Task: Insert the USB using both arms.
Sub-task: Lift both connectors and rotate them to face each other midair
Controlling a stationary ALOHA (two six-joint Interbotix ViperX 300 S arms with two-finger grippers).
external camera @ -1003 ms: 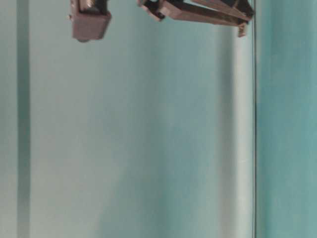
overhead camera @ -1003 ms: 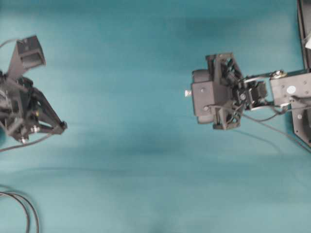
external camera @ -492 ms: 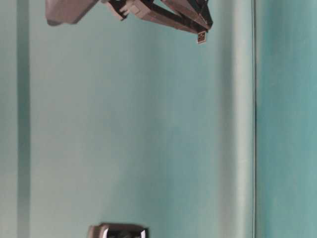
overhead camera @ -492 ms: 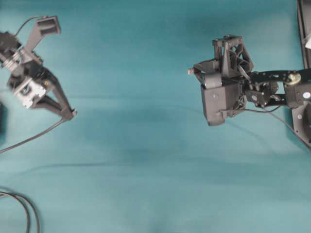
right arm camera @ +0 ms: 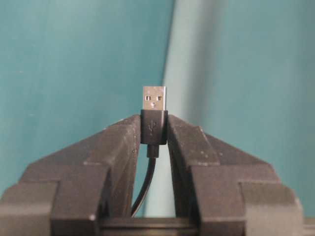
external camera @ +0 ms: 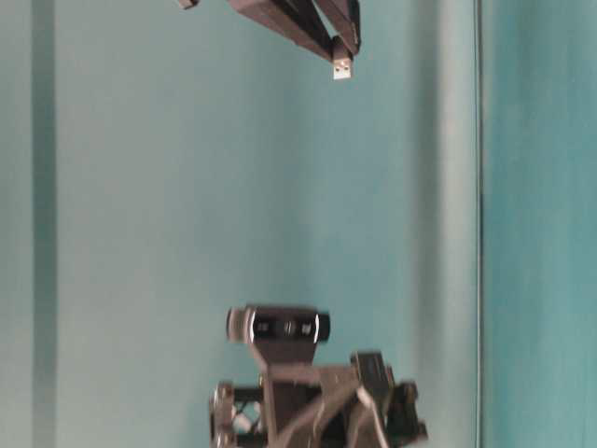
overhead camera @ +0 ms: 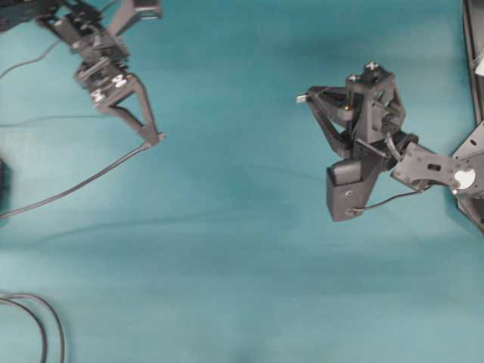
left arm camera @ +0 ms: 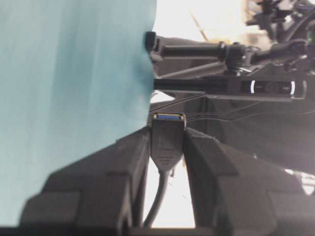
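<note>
We see the right gripper clamped on the USB, silver tip clear of the fingertips. Well apart across the teal cloth, left gripper pinches the socket end.

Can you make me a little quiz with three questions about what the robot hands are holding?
1. True or false: the right gripper is shut on the plug with the silver tip.
2. What does the left gripper hold? A) a pen B) the socket C) nothing
3. Fill in: in the overhead view, plug and socket are still ____ (joined or apart).

Key: 1 true; 2 B; 3 apart.
</note>
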